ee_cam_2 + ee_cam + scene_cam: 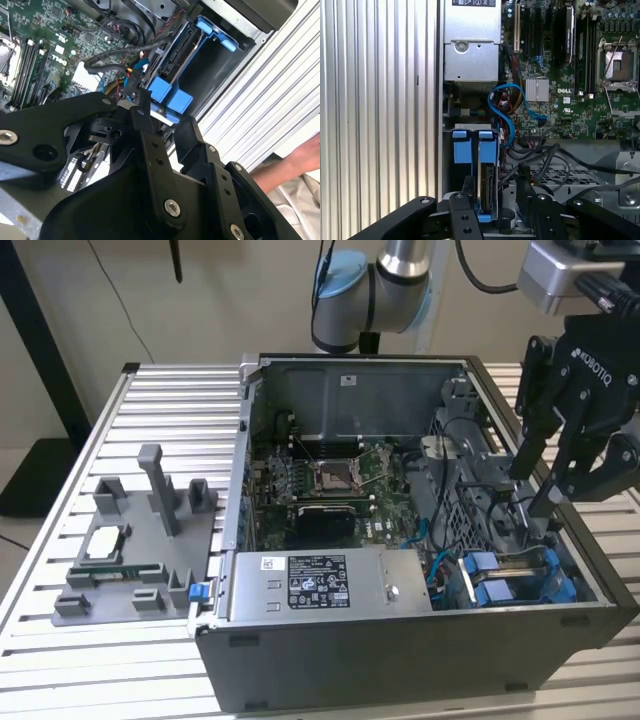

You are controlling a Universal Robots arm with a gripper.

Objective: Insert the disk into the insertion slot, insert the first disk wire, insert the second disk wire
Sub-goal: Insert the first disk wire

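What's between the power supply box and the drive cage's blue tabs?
A looped blue cable lies between the power supply box and the blue tabs, in the first wrist view.

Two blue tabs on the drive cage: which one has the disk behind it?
The blue tab beside the blue cable: the disk stands edge-on in line with it. The other tab, by the case wall, fronts a dark bay.
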